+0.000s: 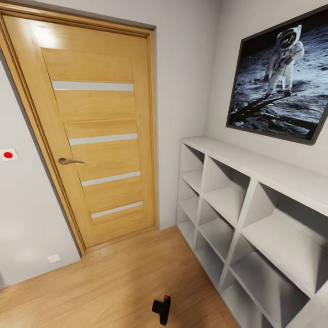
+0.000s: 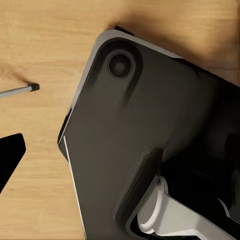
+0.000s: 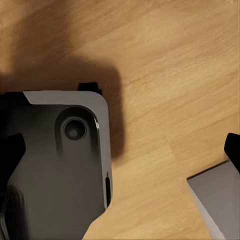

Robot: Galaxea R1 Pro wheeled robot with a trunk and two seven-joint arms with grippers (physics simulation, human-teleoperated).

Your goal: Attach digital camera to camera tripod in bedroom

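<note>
Head view: the camera (image 1: pixel 162 309), a small black box with a red button on top, lies on the wood floor (image 1: pixel 105 278) near the lower edge of the picture, just off the open front of the white cube shelves (image 1: pixel 255 214) along the right wall. Beyond it stand a closed wooden door (image 1: pixel 98 136) with a lever handle (image 1: pixel 69 161) and, above the shelves, a framed astronaut picture (image 1: pixel 280 77). Left wrist view: the robot's dark base (image 2: pixel 150 135) over the floor, with a thin silver rod ending in a black tip (image 2: pixel 22 89) lying apart from it, possibly a tripod leg, though this cannot be confirmed. Right wrist view: the base (image 3: pixel 60 165) and a grey shelf corner (image 3: pixel 215 200). Whether either gripper is spread or pressed together cannot be told. Judged as a rigid, light, compact object with smooth sides and a fragile lens, the camera is best taken across its flat body faces, clear of lens and button.
</note>
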